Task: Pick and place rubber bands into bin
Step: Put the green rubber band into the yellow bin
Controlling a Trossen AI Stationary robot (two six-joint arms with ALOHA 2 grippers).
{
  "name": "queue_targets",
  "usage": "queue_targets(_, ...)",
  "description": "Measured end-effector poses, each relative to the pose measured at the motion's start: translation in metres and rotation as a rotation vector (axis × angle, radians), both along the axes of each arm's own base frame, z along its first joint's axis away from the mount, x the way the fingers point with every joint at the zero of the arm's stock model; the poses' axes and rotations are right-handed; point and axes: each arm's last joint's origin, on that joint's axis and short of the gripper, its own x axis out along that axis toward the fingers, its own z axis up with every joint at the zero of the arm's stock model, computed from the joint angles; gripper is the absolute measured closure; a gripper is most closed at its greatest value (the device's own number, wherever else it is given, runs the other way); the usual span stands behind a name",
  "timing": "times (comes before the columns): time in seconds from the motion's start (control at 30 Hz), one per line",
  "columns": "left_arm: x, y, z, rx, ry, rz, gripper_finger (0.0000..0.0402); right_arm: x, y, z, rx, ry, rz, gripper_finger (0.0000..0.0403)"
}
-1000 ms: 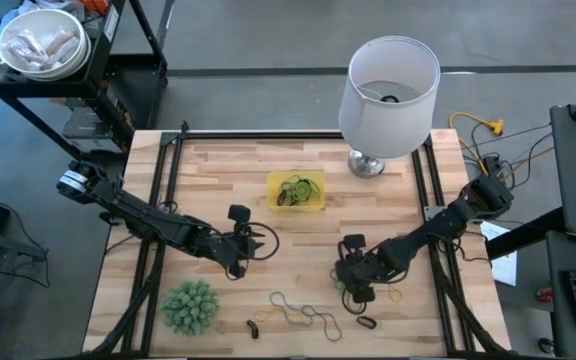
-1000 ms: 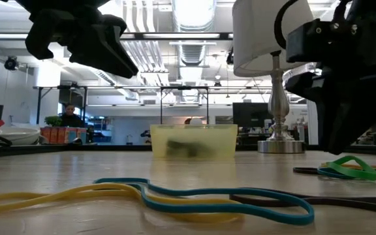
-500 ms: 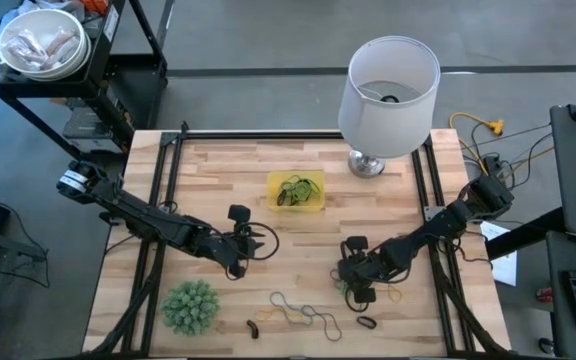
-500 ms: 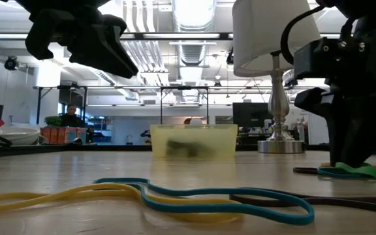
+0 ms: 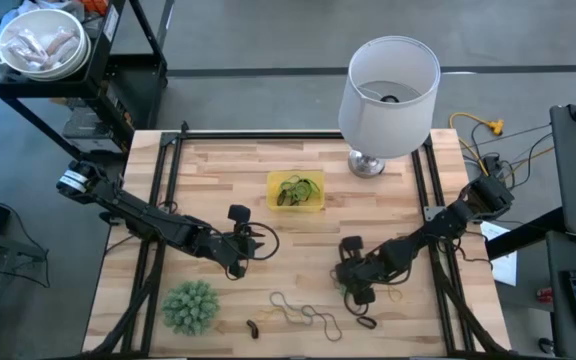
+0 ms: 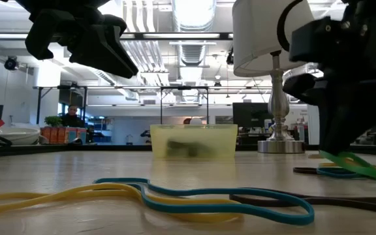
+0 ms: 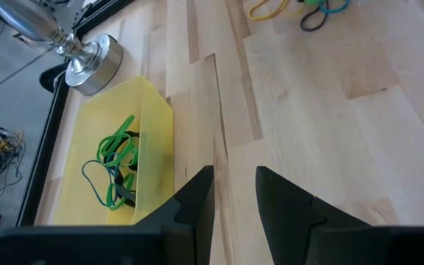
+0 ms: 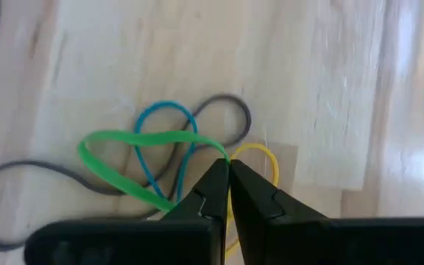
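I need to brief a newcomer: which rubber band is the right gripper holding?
Start at the white lamp; follow the right arm to the right gripper, shut among tangled bands. It pinches the green rubber band, the only bright green loop outside the bin, lying beside blue, grey and yellow ones.

We look across a pale wooden table [image 5: 218, 170] into a large hall with bright strip lights [image 6: 194, 13] and ducts overhead. A person [image 6: 70, 116] sits far back. From above we see a grey floor [image 5: 248, 40], a black shelf cart [image 5: 118, 70] holding a white bowl [image 5: 40, 42], and yellow cables [image 5: 483, 128].
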Motion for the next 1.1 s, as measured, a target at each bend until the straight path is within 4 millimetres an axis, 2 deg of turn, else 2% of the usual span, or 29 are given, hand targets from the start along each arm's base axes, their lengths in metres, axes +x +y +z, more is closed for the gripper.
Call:
queue_targets(0.27,0.000,0.000,0.000,0.000,0.000,0.000,0.0317,0.010,0.005,0.018,-0.049,-0.031,0.073,0.0394)
queue_targets(0.47,0.000,0.000,0.000,0.002,0.001,-0.001,0.0317,0.029,0.004,0.032,-0.222,-0.216,0.190,0.0394)
queue_targets(0.7,0.000,0.000,0.000,0.003,0.002,-0.001,0.0317,0.055,-0.011,0.040,-0.192,-0.368,0.283,0.0394)
queue_targets(0.8,0.000,0.000,0.000,0.003,0.002,-0.001,0.0317,0.065,-0.018,0.039,-0.129,-0.411,0.292,0.0394)
queue_targets(0.97,0.000,0.000,0.000,0.004,0.004,-0.001,0.0317,0.073,-0.028,0.025,-0.037,-0.364,0.292,0.0392)
queue_targets(1.1,0.000,0.000,0.000,0.003,0.002,-0.001,0.0317,0.075,-0.032,0.013,-0.009,-0.318,0.247,0.0373)
